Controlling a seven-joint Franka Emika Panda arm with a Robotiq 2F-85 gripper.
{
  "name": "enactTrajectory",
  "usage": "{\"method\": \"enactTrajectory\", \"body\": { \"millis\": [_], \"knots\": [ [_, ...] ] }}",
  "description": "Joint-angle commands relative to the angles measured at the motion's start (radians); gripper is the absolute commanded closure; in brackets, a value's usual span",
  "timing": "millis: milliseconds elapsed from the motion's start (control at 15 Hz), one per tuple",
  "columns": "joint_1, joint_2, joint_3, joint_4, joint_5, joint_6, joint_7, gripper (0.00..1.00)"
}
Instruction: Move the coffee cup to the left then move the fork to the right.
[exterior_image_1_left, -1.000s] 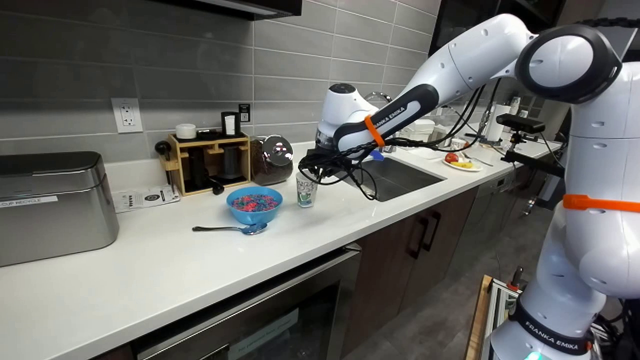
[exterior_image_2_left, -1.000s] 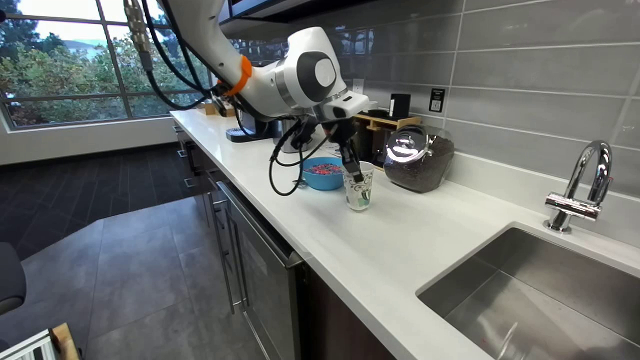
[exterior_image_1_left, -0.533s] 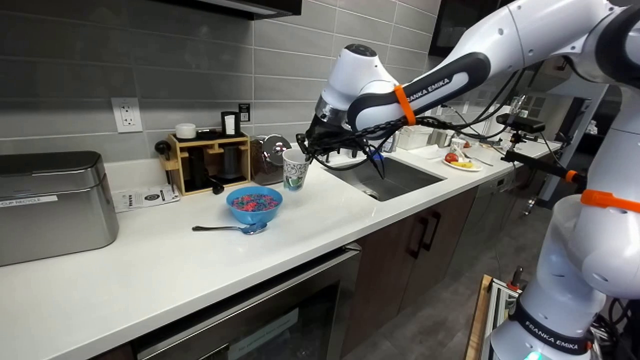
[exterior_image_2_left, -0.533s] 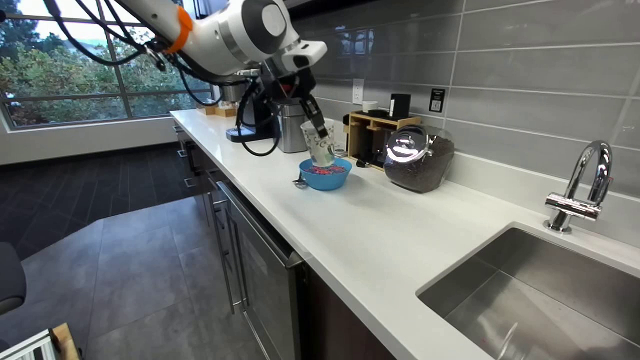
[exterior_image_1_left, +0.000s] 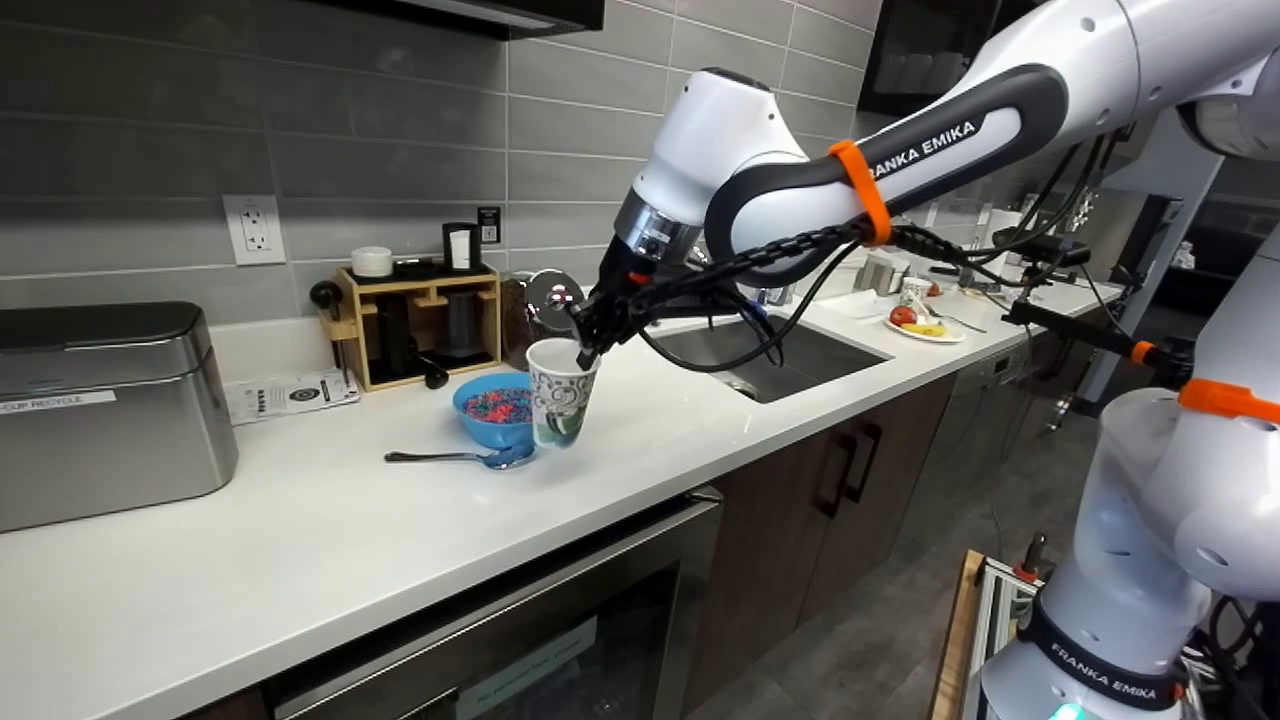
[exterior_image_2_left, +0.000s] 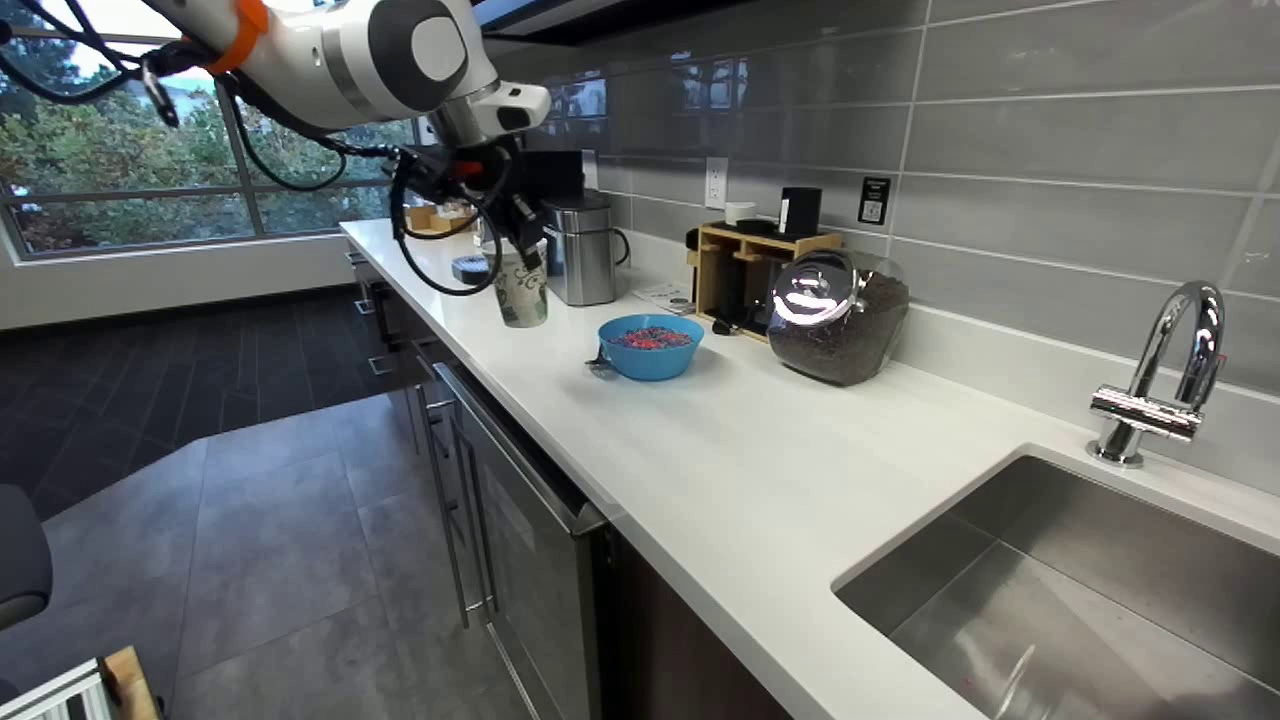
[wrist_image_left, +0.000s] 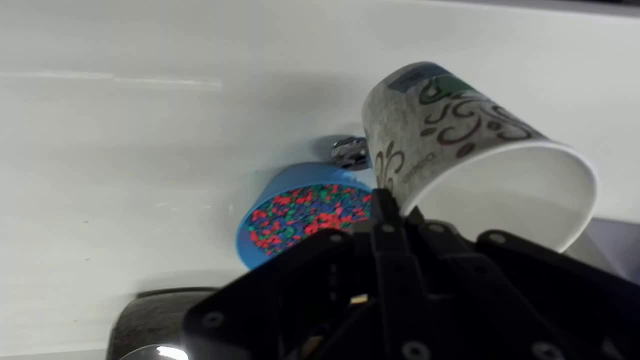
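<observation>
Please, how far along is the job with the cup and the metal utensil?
Done: the coffee cup is gripped at its rim and appears lifted off the counter. In hand: apparently the move left, as the cup hangs tilted from the gripper. Remaining: setting the cup down, then moving the spoon-like utensil right; it lies ungripped on the counter near the blue bowl.

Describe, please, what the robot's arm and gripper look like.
The arm is white and rounded, with black panels, FRANKA EMIKA lettering, orange straps and a silvery wrist ring. Black cables run along it; the gripper is black, with slim jaws and round fasteners.
</observation>
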Motion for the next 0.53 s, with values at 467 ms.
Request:
{"method": "enactTrajectory", "body": {
  "millis": [467],
  "knots": [
    [0.056,0.237,0.065,0.218,-0.004,-0.032,-0.077,0.99]
  ]
}}
